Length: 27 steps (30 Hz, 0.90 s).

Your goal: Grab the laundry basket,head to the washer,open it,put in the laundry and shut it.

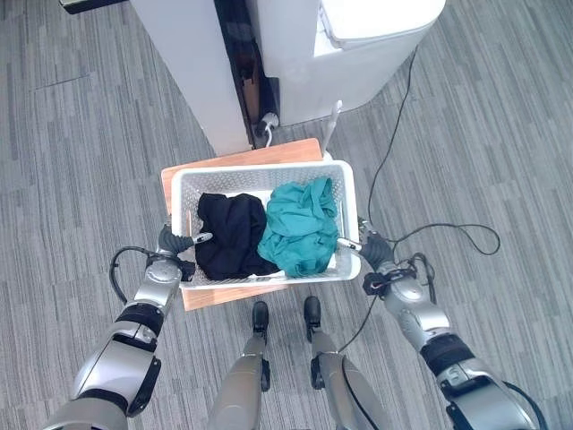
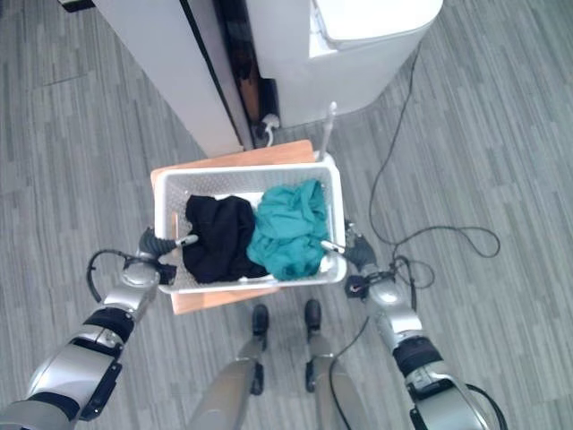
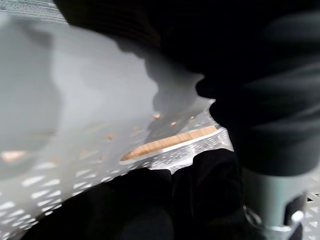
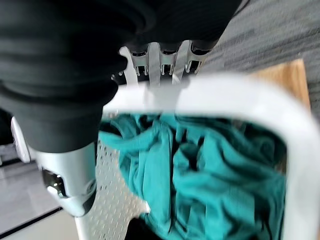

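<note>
A white perforated laundry basket [image 1: 185, 193] rests on a low wooden stand [image 1: 269, 152]. Inside lie a black garment [image 1: 228, 233] on the left and a teal garment [image 1: 300, 228] on the right. My left hand [image 1: 175, 244] is open round the basket's left rim, thumb inside over the black cloth [image 3: 165, 200]. On the opposite side my right hand [image 1: 369, 246] is open round the right rim [image 4: 210, 97], fingers [image 4: 162, 60] outside the edge and thumb inside by the teal cloth [image 4: 210, 180]. The white washer [image 1: 367, 45] stands just beyond the stand.
A white panel [image 1: 192, 63] with a dark gap [image 1: 243, 63] stands left of the washer. A black cable [image 1: 448, 228] trails over the grey carpet [image 1: 81, 161] to the right. A white plug [image 1: 269, 121] lies at the foot of the gap.
</note>
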### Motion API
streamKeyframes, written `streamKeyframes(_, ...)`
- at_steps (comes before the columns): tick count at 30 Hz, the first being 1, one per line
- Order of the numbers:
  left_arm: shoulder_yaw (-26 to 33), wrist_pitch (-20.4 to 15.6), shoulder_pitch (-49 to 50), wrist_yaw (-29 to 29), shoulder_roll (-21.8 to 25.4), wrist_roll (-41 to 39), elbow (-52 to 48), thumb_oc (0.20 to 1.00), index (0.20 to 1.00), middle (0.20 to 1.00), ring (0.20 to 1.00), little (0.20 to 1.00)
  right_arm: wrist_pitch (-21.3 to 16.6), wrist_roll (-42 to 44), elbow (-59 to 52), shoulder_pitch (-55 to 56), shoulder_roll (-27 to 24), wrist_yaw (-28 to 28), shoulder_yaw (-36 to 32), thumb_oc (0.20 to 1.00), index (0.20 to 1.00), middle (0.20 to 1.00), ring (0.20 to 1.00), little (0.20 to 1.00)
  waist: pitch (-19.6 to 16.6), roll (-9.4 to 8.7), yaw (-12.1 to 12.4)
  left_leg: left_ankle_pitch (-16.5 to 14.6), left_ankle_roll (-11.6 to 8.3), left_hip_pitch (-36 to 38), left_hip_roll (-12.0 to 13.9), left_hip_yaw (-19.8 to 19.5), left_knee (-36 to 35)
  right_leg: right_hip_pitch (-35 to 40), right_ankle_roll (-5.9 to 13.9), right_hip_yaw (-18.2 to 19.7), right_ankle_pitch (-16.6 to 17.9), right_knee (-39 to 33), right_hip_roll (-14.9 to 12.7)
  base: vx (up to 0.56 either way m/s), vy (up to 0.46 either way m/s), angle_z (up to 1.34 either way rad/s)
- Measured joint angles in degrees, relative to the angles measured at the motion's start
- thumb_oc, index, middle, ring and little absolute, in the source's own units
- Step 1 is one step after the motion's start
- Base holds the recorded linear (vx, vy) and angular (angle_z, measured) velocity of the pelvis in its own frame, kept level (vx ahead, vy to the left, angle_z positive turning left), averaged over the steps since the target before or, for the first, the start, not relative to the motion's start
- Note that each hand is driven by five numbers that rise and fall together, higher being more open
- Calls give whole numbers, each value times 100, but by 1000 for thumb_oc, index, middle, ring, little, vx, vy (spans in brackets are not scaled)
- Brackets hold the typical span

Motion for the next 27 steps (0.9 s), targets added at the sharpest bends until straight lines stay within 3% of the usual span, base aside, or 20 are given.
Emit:
streamKeyframes(24,-119,75,62,-67,-6,118,-486,1000,1000,1000,1000,1000,145,606,115,-78,-123,46,88,1000,1000,1000,1000,1000,-275,9,31,-38,0,-463,-10,6,365,-393,-1,52,20,216,-5,1,0,0)
streamKeyframes(25,-118,86,62,-94,-2,118,-485,900,900,900,900,900,145,606,115,-78,-130,53,88,1000,1000,1000,1000,1000,-281,7,31,-39,0,-493,-10,2,373,-417,0,49,22,217,-5,0,0,0)
streamKeyframes(26,-117,99,66,-114,3,119,-479,570,570,570,570,570,145,605,114,-78,-134,56,87,1000,1000,1000,1000,1000,-306,3,35,-38,0,-525,-11,2,375,-458,0,49,23,226,-5,0,0,0)
streamKeyframes(27,-119,123,65,-144,5,120,-451,520,520,520,520,520,146,602,113,-81,-143,60,87,1000,1000,1000,1000,1000,-327,1,33,-37,2,-550,-12,3,376,-496,-7,49,27,248,-5,0,0,0)
